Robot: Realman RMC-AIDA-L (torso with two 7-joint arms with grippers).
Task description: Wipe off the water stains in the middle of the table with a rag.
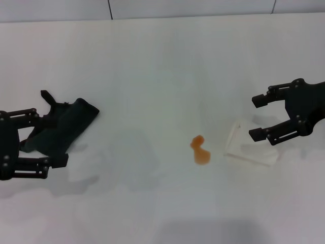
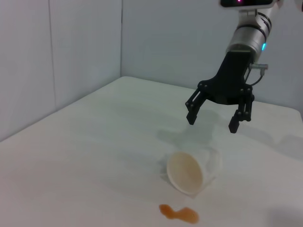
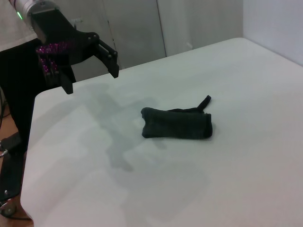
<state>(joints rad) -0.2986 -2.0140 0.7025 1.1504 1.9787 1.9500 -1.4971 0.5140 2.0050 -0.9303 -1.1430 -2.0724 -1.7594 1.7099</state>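
Observation:
The dark green rag (image 1: 63,127) lies crumpled on the white table (image 1: 152,76) at the left, its loop tab pointing away. It also shows in the right wrist view (image 3: 177,124). My left gripper (image 1: 53,142) is open and empty; it hangs above the table by the rag's near side. The right wrist view shows this gripper (image 3: 92,81) raised and apart from the rag. The small orange-brown water stains (image 1: 199,150) sit mid-table, also seen in the left wrist view (image 2: 179,213). My right gripper (image 1: 258,117) is open and empty at the right, shown hovering in the left wrist view (image 2: 212,123).
A pale cup (image 1: 249,147) lies on its side just right of the stains, below my right gripper; its open mouth shows in the left wrist view (image 2: 189,172). Grey walls stand beyond the table's far edge.

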